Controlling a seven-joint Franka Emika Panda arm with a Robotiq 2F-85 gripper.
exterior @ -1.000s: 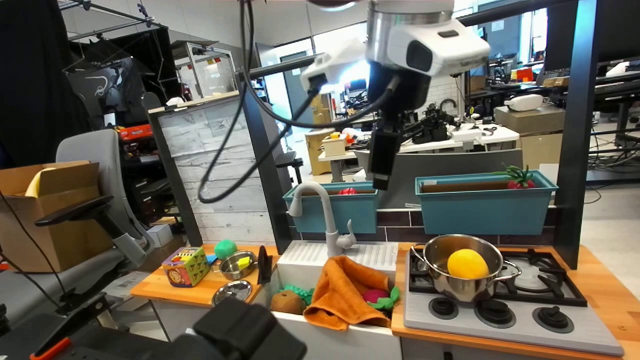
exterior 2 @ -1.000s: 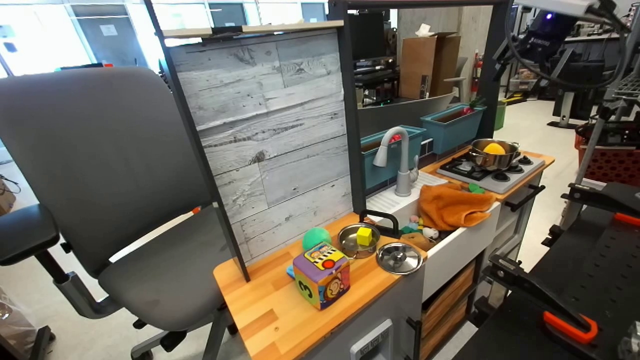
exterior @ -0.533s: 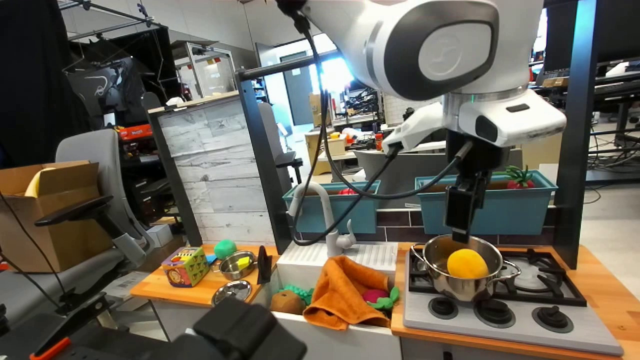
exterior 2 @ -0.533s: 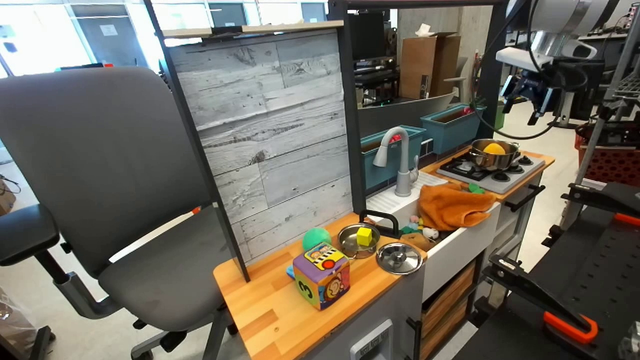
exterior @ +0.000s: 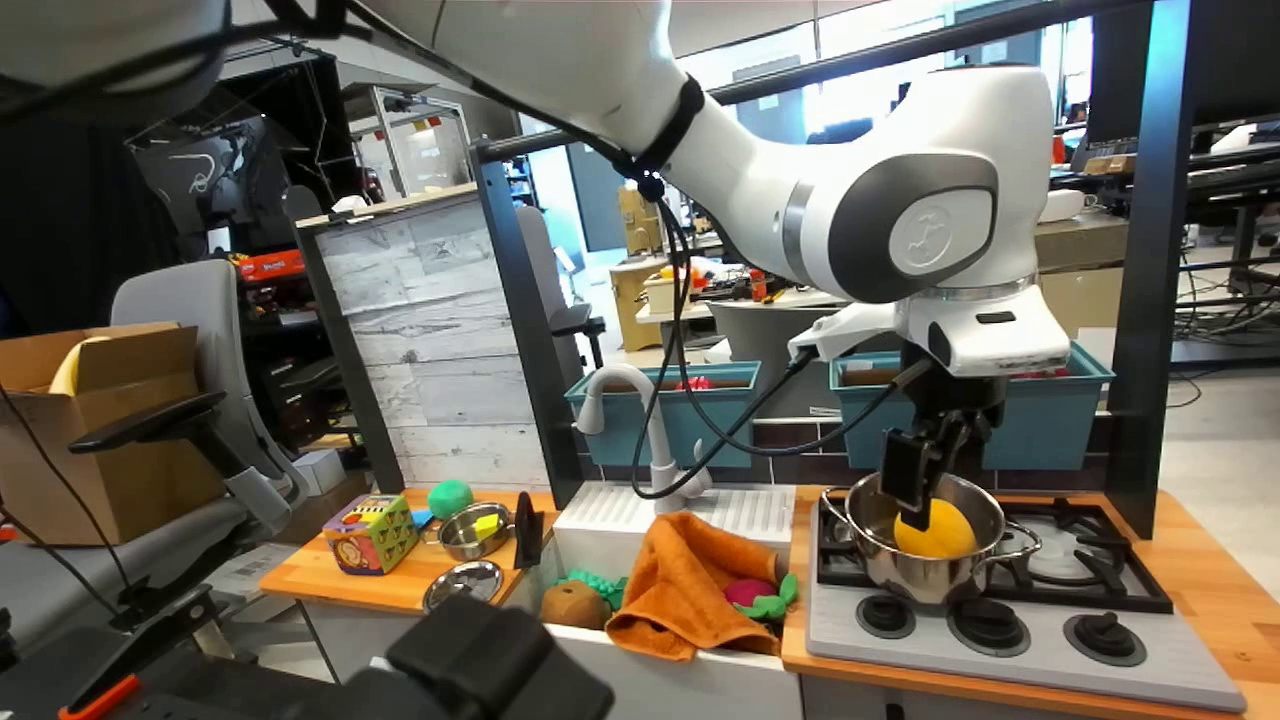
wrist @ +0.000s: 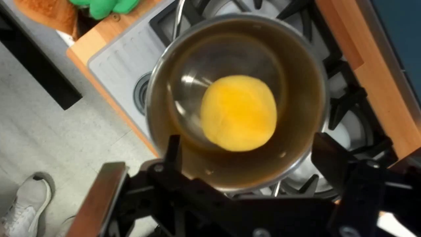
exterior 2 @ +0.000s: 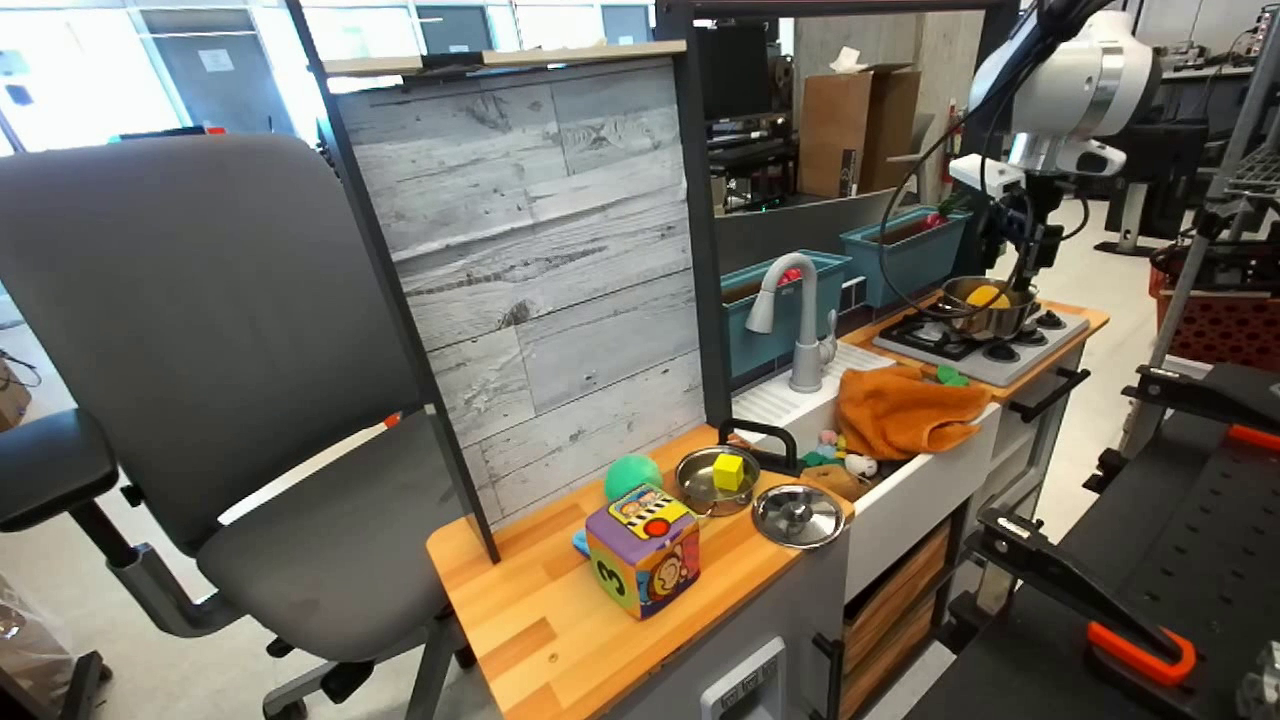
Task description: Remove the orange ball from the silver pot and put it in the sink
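Observation:
The ball, yellow-orange, sits inside the silver pot, as the wrist view [wrist: 238, 113] and both exterior views [exterior: 952, 530] [exterior 2: 988, 297] show. The shiny two-handled pot [exterior: 925, 580] stands on the toy stove; its inner wall fills much of the wrist view [wrist: 301, 95]. My gripper [wrist: 246, 135] is open and empty, with its fingers wide apart. In an exterior view the gripper [exterior: 922, 500] is over the pot, one finger overlapping the ball. I cannot tell whether it touches. The white sink [exterior: 700, 685] is left of the stove.
An orange cloth [exterior: 665, 590] drapes over the sink's front edge, among several toy foods in the basin. A grey faucet [exterior: 655, 430] rises behind the sink. Teal planters [exterior: 1035, 440] hang behind the stove. A small pan [exterior 2: 715, 490], lid [exterior 2: 798, 517] and cube [exterior 2: 645, 550] stand on the counter.
My gripper has moved right from above the sink side to over the pot, and has come down to about rim height. The ball and pot have not moved.

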